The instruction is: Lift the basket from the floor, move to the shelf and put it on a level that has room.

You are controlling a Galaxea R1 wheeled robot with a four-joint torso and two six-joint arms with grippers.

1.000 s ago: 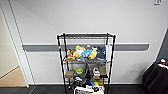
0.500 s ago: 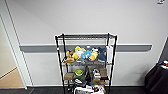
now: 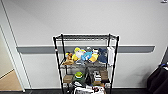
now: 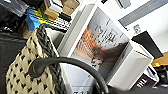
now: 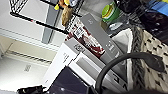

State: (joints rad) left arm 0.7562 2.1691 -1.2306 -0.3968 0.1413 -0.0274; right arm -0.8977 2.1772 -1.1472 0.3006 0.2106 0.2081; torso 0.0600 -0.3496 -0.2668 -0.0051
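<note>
Light was even and bright across the white wall [image 3: 82, 17], with no hard shadows, only a soft grey cast beneath the wall rail [image 3: 135, 48]. The head view was soft throughout, and the plush toys [image 3: 85, 55] on the shelf [image 3: 86, 37] smeared into colour patches. Both wrist views were blurred; the basket [image 4: 22, 72] weave stayed readable, while the boxes [image 5: 82, 57] showed smeared print.

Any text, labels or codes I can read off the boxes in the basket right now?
None reads clearly.
White box with the orange-brown picture: print on the picture, too blurred.
Dark box corner: white lettering, unreadable.
Grey box with the red picture: a QR-like code and small print, too blurred.
Cream woven basket: no text.
</note>
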